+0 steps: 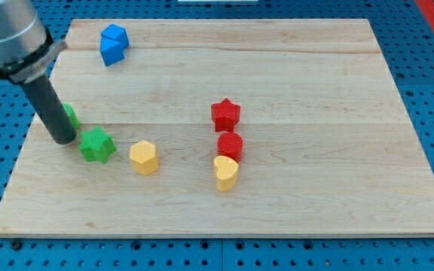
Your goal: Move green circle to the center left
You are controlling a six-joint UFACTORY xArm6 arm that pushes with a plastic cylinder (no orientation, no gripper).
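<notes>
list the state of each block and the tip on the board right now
my tip: down on the board, at the green circle's left side
green circle: mostly hidden behind the rod, center left
green star: flat, just right of the tip
yellow hexagon: alone
blue blocks: top left
red star: touching red cylinder
red cylinder: touching yellow heart

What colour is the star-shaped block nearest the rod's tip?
Green: the green star sits just right of my tip, shown in the camera view.

two green blocks (96, 144), two red blocks (225, 114), two yellow blocks (144, 157), two blue blocks (113, 44)
</notes>
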